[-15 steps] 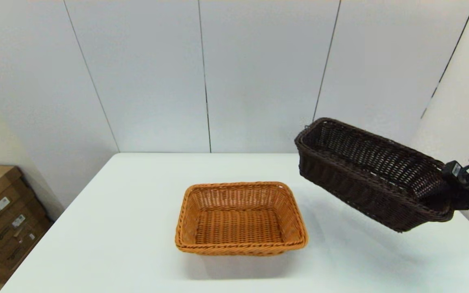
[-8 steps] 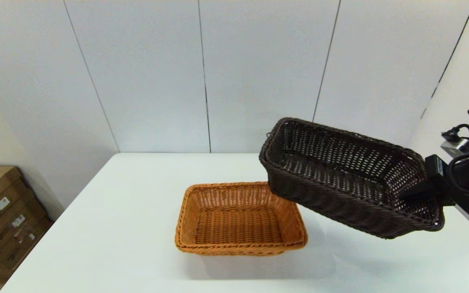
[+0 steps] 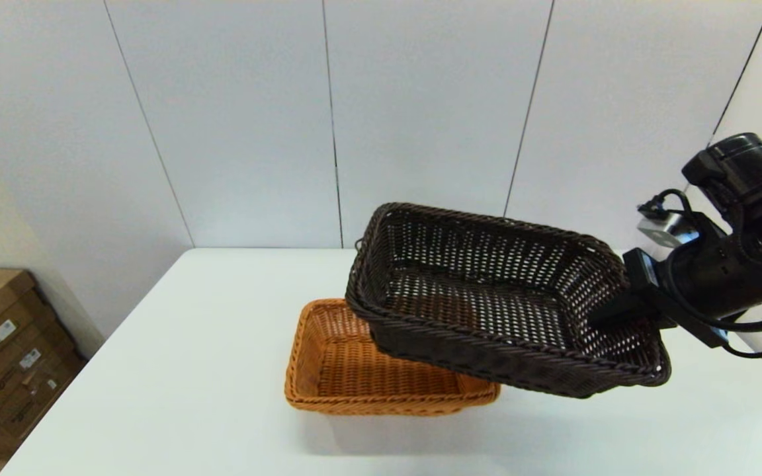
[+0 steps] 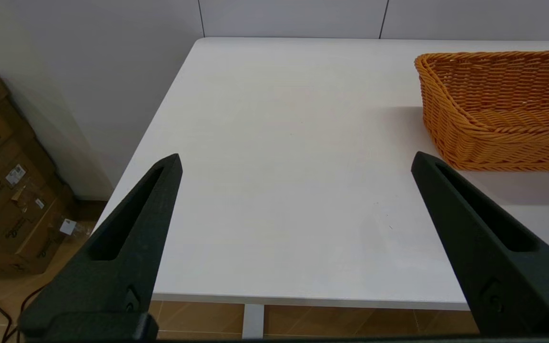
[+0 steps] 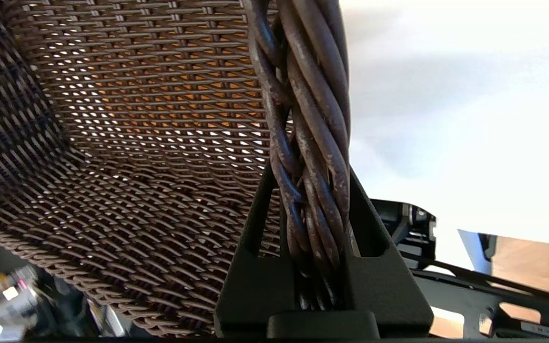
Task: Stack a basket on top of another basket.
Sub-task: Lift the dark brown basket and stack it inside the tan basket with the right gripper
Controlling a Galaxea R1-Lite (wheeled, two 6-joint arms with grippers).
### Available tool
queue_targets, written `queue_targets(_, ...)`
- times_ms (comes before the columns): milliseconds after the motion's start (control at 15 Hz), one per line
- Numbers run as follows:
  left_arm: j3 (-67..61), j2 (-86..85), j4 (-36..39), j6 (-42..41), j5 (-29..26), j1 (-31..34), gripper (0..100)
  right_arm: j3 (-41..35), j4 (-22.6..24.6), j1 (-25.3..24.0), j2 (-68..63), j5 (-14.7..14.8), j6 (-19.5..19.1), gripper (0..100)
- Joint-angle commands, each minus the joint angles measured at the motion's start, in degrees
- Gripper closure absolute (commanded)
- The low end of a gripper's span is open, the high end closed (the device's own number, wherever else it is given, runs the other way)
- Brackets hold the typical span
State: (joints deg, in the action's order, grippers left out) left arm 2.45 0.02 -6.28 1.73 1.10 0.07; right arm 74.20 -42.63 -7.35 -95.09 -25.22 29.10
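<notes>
Pale wall panels stand behind the white table (image 3: 176, 370), and cardboard boxes (image 3: 4, 344) sit on the floor off its left side. On the tabletop rests the orange-tan basket (image 3: 328, 370), upright, its braided rim facing up. Above it hangs the dark brown basket (image 3: 487, 311), held clear of the table and tilted, its right end lower and nearer the front edge than its far left corner. From the head view it covers the right and rear part of the orange-tan basket, while the left and front of that one show beneath. The two baskets look apart, not nested; whether they touch anywhere cannot be told.

The right gripper (image 3: 619, 311) comes in from the right and is clamped on the dark brown basket's right-hand rim. In the right wrist view its fingers (image 5: 255, 276) pinch the twisted rim strand (image 5: 308, 124) between them, and orange shows through the open weave of the basket floor.

The left gripper (image 4: 293, 162) waits well above the table's left front, fingers spread wide with nothing between them, the orange-tan basket off to one side of it
</notes>
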Motion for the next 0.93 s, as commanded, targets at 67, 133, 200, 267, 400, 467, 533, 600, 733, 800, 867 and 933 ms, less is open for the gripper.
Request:
queue_targets(67, 0.0, -0.1, 0.0, 0.1, 0.0, 0.0, 0, 4.2, -0.1, -3.8, -6.3, -0.2, 0.1, 100)
queue_targets(133, 0.0, -0.1, 0.0, 0.1, 0.0, 0.0, 0, 5.5, -0.2, -4.8, -7.6, -0.2, 0.0, 100)
queue_targets(200, 0.0, -0.1, 0.0, 0.2, 0.0, 0.0, 0, 7.1, -0.3, -5.7, -9.1, -0.2, -0.7, 100)
queue_targets(267, 0.0, -0.1, 0.0, 0.2, 0.0, 0.0, 0, 8.1, -0.3, -6.3, -10.4, -0.2, -1.2, 100)
queue_targets(400, 0.0, -0.1, 0.0, 0.2, 0.0, 0.0, 0, 10.5, -0.3, -7.7, -13.4, -0.2, -1.8, 100)
queue_targets(467, 0.0, -0.1, 0.0, 0.2, 0.0, 0.0, 0, 11.9, -0.4, -8.4, -15.0, -0.2, -1.9, 100)
queue_targets(533, 0.0, -0.1, 0.0, 0.2, 0.0, 0.0, 0, 13.4, -0.8, -9.4, -16.7, -0.2, -2.1, 100)
queue_targets(600, 0.0, -0.1, 0.0, 0.3, 0.0, 0.0, 0, 14.7, -1.2, -10.3, -18.1, -0.2, -2.2, 100)
queue_targets(733, 0.0, -0.1, 0.0, 0.6, 0.0, 0.0, 0, 16.9, -1.4, -12.0, -21.0, -0.2, -2.4, 100)
queue_targets(800, 0.0, -0.1, 0.0, 1.0, 0.1, 0.0, 0, 18.0, -1.6, -12.3, -22.2, -0.2, -2.5, 100)
queue_targets(867, 0.0, -0.1, 0.0, 1.0, 0.1, 0.0, 0, 19.2, -1.6, -12.7, -23.2, -0.1, -2.6, 100)
queue_targets(933, 0.0, -0.1, 0.0, 1.0, 0.1, 0.0, 0, 20.1, -1.6, -13.0, -24.1, 0.1, -2.6, 100)
